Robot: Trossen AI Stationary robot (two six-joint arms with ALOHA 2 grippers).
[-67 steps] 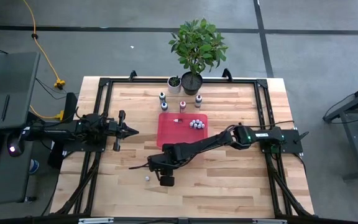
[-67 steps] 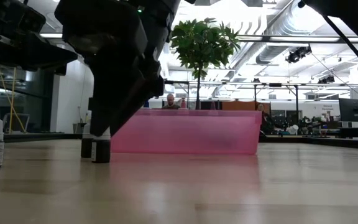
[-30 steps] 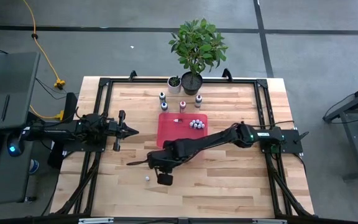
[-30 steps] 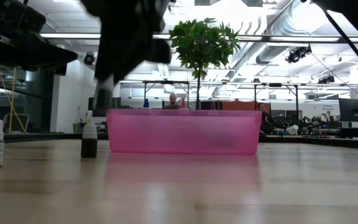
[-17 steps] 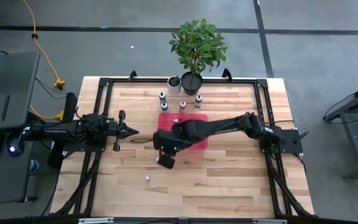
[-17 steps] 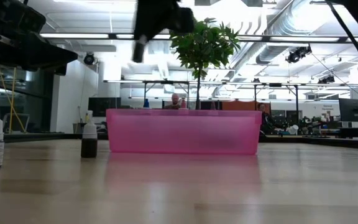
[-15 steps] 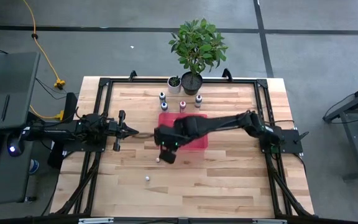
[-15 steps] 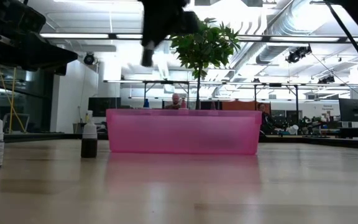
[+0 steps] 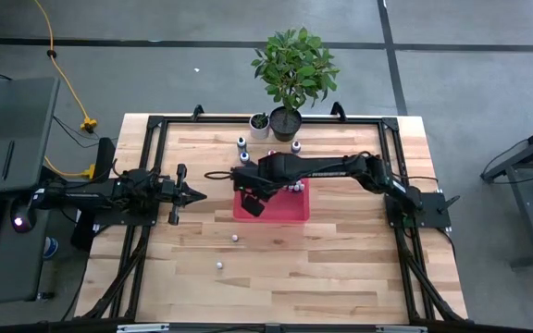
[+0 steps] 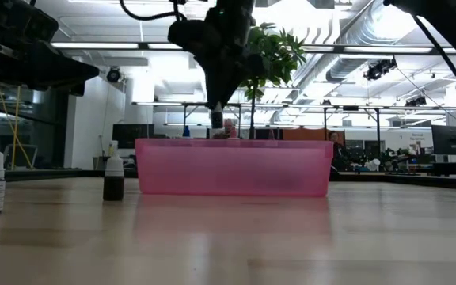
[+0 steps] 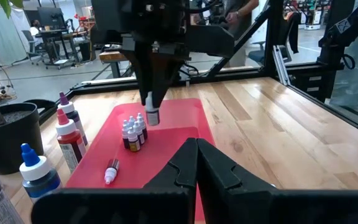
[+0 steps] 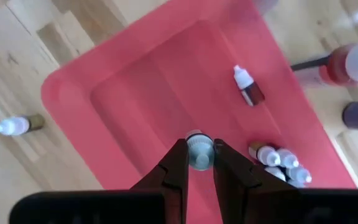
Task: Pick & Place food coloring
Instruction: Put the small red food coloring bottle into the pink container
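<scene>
My right gripper [image 12: 199,163] hangs over the red tray [image 9: 287,212], shut on one tiny food coloring bottle [image 12: 197,149], which also shows in the left wrist view [image 11: 152,116]. In the tray a cluster of small bottles [image 12: 279,159] stands upright and one bottle [image 12: 247,84] lies on its side. Two more small bottles [image 9: 234,238] [image 9: 219,265] rest on the wood near of the tray. My left gripper [image 9: 192,194] waits, shut, left of the tray. My right gripper pinches the tiny bottle between its two fingers [image 12: 178,163], with the whitish cap [image 12: 197,142] showing between them. The fingers come from above, pointing down. The bottle is lifted clear, hanging above the tray's rim.
Larger dropper bottles [image 9: 241,142] [image 9: 296,146], a small white pot [image 9: 259,123] and a potted plant [image 9: 290,69] stand along the far edge behind the tray. Another small bottle [image 12: 14,126] lies on the wood beside the tray. Black frame rails [image 9: 155,125] border the table.
My right gripper, now shut on the bottle, has risen from the near part of the table, travelled toward the far edge and come down over the red tray. The bottle went with it, lifted clear. A bottle that stayed on the wood now shows where the gripper was.
</scene>
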